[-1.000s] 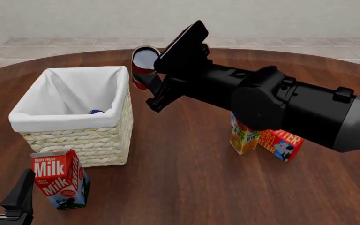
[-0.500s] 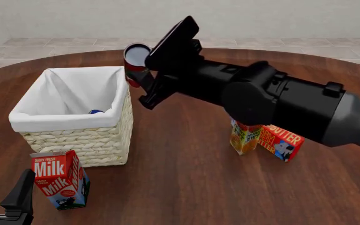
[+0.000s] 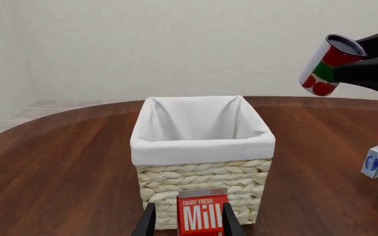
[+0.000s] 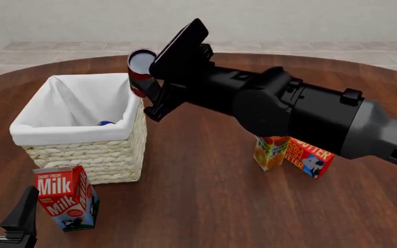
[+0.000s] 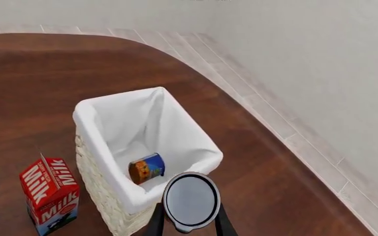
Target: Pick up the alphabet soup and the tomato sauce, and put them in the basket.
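The tomato sauce (image 4: 140, 72), a red-and-green can with a grey lid, hangs tilted in my shut right gripper (image 4: 148, 82), above the far right corner of the basket (image 4: 74, 132). It also shows in the left wrist view (image 3: 326, 65) and, lid first, in the right wrist view (image 5: 190, 200). The alphabet soup (image 5: 146, 168), blue and orange, lies on its side inside the basket (image 5: 90, 114); only a blue bit shows in the front view (image 4: 106, 123). My left gripper (image 4: 4, 209) is open and empty at the table's near left edge.
A red milk carton (image 4: 66, 199) stands in front of the basket, just right of my left gripper. An orange juice carton (image 4: 269, 153) and a red butter box (image 4: 310, 157) stand at the right, under my right arm.
My right arm has carried the tomato sauce leftward and slightly up, from beside the basket to above its far right corner. The left arm has not moved.
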`<action>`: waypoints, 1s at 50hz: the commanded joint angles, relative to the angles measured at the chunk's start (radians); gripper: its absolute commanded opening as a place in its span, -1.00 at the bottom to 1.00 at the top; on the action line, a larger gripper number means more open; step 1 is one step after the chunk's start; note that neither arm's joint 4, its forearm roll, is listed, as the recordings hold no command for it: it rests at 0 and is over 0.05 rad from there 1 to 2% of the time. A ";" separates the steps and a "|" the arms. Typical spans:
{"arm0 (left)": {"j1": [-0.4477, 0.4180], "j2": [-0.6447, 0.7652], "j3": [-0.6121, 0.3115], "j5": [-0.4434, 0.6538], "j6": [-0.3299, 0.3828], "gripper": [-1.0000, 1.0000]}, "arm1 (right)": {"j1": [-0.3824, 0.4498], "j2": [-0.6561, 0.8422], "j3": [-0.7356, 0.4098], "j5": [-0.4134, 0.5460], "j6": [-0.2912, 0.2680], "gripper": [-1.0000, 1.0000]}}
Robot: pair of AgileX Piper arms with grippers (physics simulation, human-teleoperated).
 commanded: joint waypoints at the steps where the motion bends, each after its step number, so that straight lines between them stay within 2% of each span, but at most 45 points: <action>1: 0.000 0.000 0.000 0.000 0.000 1.00 | 0.013 0.014 -0.018 -0.003 0.021 -1.00; 50: 0.000 0.000 0.000 0.000 0.000 1.00 | 0.051 0.108 -0.128 0.025 0.018 -1.00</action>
